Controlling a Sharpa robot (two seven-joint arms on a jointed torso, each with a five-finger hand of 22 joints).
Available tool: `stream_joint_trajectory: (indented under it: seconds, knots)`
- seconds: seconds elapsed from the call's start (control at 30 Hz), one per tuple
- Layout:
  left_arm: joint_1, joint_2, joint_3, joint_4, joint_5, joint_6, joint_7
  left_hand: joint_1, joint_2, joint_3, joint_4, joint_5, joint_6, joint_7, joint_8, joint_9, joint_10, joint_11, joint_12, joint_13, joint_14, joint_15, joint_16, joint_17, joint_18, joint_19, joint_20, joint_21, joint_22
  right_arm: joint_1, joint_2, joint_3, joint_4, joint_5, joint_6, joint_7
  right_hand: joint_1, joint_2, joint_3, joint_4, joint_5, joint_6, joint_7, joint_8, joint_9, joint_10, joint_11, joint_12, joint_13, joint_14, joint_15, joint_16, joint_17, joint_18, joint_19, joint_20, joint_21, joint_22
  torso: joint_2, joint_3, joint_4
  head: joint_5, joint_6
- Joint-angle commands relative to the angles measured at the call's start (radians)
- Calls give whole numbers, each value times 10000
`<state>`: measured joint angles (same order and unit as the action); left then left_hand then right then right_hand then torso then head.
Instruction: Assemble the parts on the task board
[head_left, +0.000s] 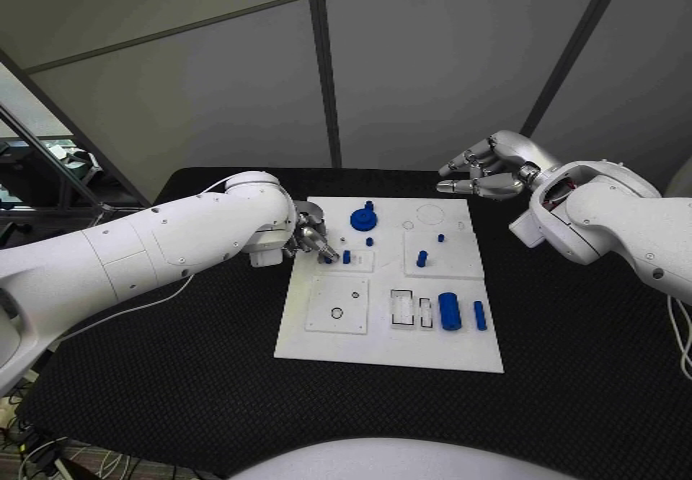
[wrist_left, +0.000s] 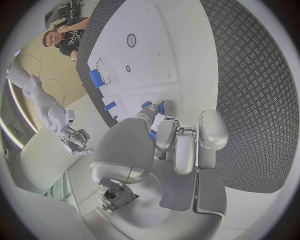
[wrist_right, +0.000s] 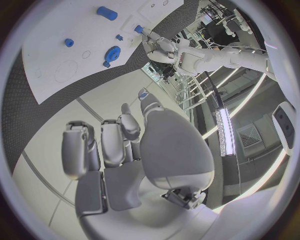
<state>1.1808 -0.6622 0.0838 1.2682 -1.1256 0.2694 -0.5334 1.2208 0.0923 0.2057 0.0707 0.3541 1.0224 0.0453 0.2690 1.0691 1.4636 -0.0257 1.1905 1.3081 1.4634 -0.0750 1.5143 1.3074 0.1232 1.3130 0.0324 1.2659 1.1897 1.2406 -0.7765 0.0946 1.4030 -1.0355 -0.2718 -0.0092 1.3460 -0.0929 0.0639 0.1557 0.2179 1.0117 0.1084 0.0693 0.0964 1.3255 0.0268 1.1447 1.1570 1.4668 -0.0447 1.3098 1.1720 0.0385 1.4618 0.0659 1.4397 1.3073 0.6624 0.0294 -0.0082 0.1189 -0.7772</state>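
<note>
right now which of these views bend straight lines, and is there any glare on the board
Head view: the task board keeps straight edges and is evenly lit, with no strong glare. Left wrist view: fisheye, the board's edge curves around the left robot hand. Right wrist view: fisheye too, the board bows, and bright ceiling strips glare beyond the right robot hand.
</note>
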Motion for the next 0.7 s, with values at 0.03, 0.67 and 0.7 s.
stream_joint_trajectory:
  seconds: [0.03, 0.67, 0.7]
  knots:
    - [-96, -17, -61, -158, -307, -246, -298, -124, 155, 1612, -1495, -132, -211, 26, -165, -45, 33, 22, -178, 1341, 908, -48, 7, 2076, -258, -59, -1, -81, -3, 18, 4, 6, 8, 1, 56, 100, -25, 45, -29, 26, 65, -24, 22, -43, 12, -3, 0, -19, -5, 183, -34, -32, -7, 89, -30, -24, -59, 665, 3, 6, -2, 2, -21]
    - [-68, 21, 31, -246, -222, -17, -295, -353, 300, 1975, -1698, 84, -447, 210, -599, -466, -117, 170, -491, 1249, 891, 75, -21, 2051, -233, -165, 102, -201, -77, 18, -11, 6, 19, 1, 91, 77, -63, 60, -41, 43, 69, -36, 23, -44, 17, -2, 1, -12, -13, 188, -34, -54, -16, 88, -23, -24, -67, 665, -1, 6, -5, -1, -71]
    - [-67, 20, 32, -252, -221, -15, -300, -383, 315, 2006, -1709, 197, -474, 227, -636, -500, -123, 188, -489, 1251, 890, 86, -21, 2050, -233, -168, 112, -204, -74, 18, -12, 6, 20, 1, 93, 76, -63, 60, -41, 43, 69, -36, 23, -44, 17, -2, 1, -12, -13, 188, -34, -54, -16, 88, -23, -24, -67, 665, 0, 8, -5, -2, -73]
